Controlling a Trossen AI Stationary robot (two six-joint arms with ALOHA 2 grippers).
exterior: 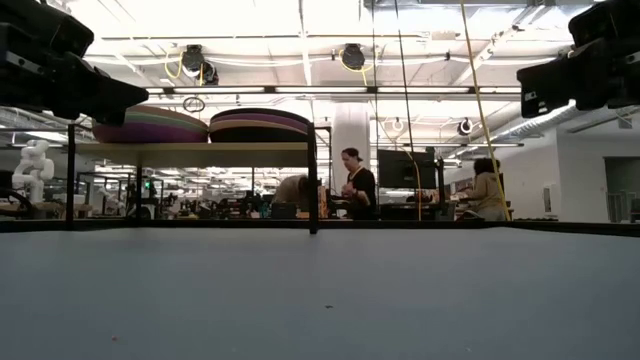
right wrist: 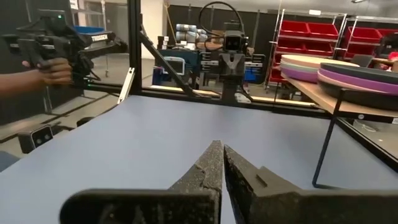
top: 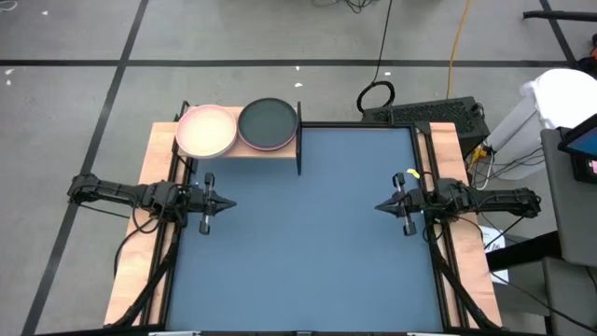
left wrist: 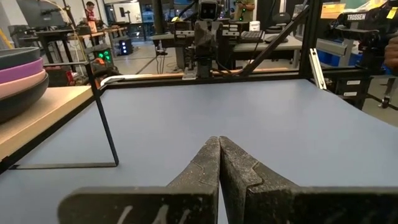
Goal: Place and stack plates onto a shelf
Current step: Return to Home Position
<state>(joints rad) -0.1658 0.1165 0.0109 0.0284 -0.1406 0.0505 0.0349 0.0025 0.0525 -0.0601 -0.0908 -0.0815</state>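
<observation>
**Arm positions.** Both arms are raised at opposite edges of the blue-grey surface [top: 308, 243], pointing at each other across its bare middle. The left gripper [top: 227, 203] is at the left edge. The right gripper [top: 380, 207] is at the right edge. They are well apart.

**Gripper state.** The left wrist view shows the left gripper [left wrist: 219, 139] clenched, its two dark fingers pressed together and holding nothing. The right wrist view shows the right gripper [right wrist: 222, 144] in the same condition: clenched and holding nothing.

**Shelf.** The shelf [top: 241, 152], a light-wood board on a thin black frame, stands at the far left corner of the surface, beyond the left arm.

**Plates.** All visible plates sit on the shelf in two stacks, side by side.
- The left stack [top: 206, 131] has a pink plate on top. The low view shows purple and pale green bands lower in this stack [exterior: 150, 126].
- The right stack [top: 269, 122] has a black plate on top, with a pink rim showing beneath it. In the left wrist view this stack [left wrist: 22, 74] reads, from the top: dark, purple, pink, black.

Neither gripper touches either stack.

**Surroundings.** People [exterior: 358, 185] stand at workstations beyond the surface. In the right wrist view a person's hand [right wrist: 55, 70] grips a dark device off the surface's edge.
</observation>
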